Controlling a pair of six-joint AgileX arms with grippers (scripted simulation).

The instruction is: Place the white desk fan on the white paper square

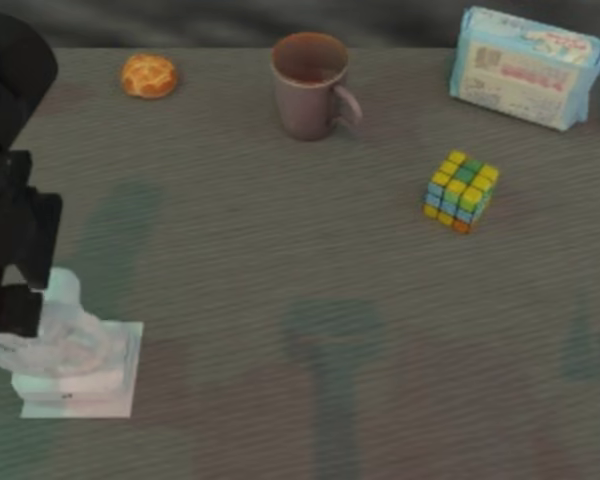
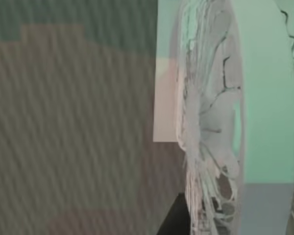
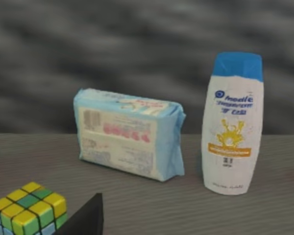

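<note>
- the white desk fan [image 1: 65, 345] stood at the table's left front, its base on the white paper square [image 1: 120, 398], apparently already set down so the paper framed it.
- the left gripper [image 1: 20, 300] hung at the fan's head; whether it pinched the fan, i cannot tell.
- the right arm was parked out of the top view, facing the tissue packet [image 3: 130, 139].

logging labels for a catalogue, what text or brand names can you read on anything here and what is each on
"head &" style blue brand word, blurred, on the white plastic shampoo bottle with blue cap; the smaller lines and orange logo under it are too blurred to read.
Pink and grey print on the pale blue plastic tissue packet: too blurred to read.
Purple ceramic mug, multicoloured puzzle cube, golden bread roll, white desk fan: no text.
</note>
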